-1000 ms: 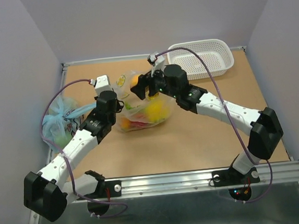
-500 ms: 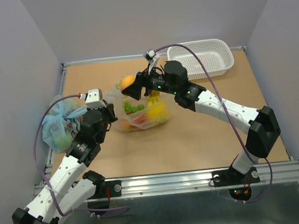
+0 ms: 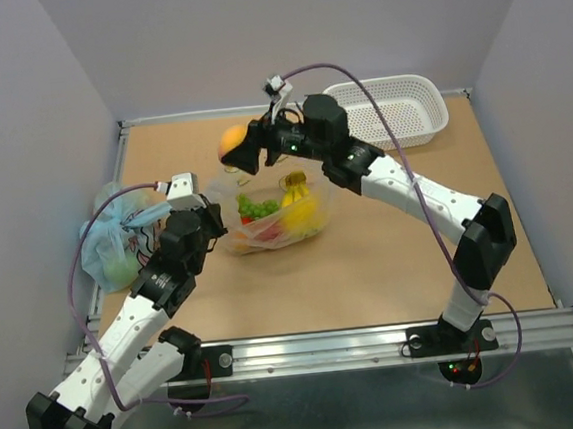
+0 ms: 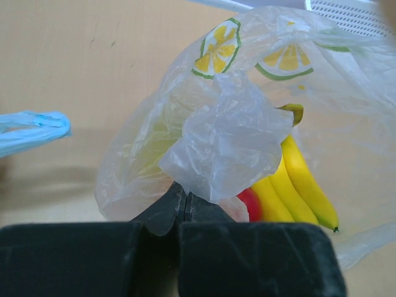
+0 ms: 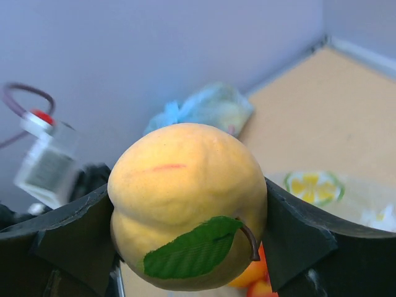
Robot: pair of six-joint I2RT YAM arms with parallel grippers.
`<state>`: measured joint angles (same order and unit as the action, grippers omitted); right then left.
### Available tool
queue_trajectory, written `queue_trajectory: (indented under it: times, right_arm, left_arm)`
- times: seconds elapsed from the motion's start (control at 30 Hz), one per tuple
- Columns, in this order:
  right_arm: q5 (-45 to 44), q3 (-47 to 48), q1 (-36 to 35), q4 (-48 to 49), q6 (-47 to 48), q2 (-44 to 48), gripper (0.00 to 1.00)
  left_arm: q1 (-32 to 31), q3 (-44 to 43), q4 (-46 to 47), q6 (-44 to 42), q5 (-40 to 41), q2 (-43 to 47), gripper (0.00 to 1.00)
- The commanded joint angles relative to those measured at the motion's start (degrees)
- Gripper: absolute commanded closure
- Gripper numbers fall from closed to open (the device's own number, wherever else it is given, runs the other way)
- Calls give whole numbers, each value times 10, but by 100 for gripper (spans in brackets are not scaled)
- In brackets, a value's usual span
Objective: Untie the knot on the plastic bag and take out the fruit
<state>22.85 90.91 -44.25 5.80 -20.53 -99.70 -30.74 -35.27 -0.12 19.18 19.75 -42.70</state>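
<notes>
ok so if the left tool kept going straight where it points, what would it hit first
The left tool is pinching the plastic bag, so more of that film comes first. Just behind it, probably the apple and bananas inside.

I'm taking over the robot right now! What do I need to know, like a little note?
Left pincer: shut on a fold of the plastic bag.
Right pincer: shut on the peach, lifted clear of the bag.
Inside the bag: bananas, grapes, a red apple.
Done: the bag looks open, with no knot in sight, and one fruit is out.
Left: set the peach down, perhaps in the white basket, then fetch the rest.
</notes>
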Motion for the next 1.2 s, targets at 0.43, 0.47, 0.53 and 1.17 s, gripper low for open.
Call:
queue_trajectory:
  times: [0.43,0.47,0.53,1.17]
  right_arm:
    - [-296,83,265,-41,62,-68,87]
    - [-325,76,279,-42,59,-76,87]
    - [-325,71,320,-43,48,-106,87]
    - [-280,82,394,-98,94,-116,0]
  left_arm:
    - [-1,1,2,-21,-14,1,100]
    - [-1,0,-13,-20,-13,3,100]
    - [-1,0,-21,-22,-8,11,100]
    - [-2,3,-4,-27,-16,5,100]
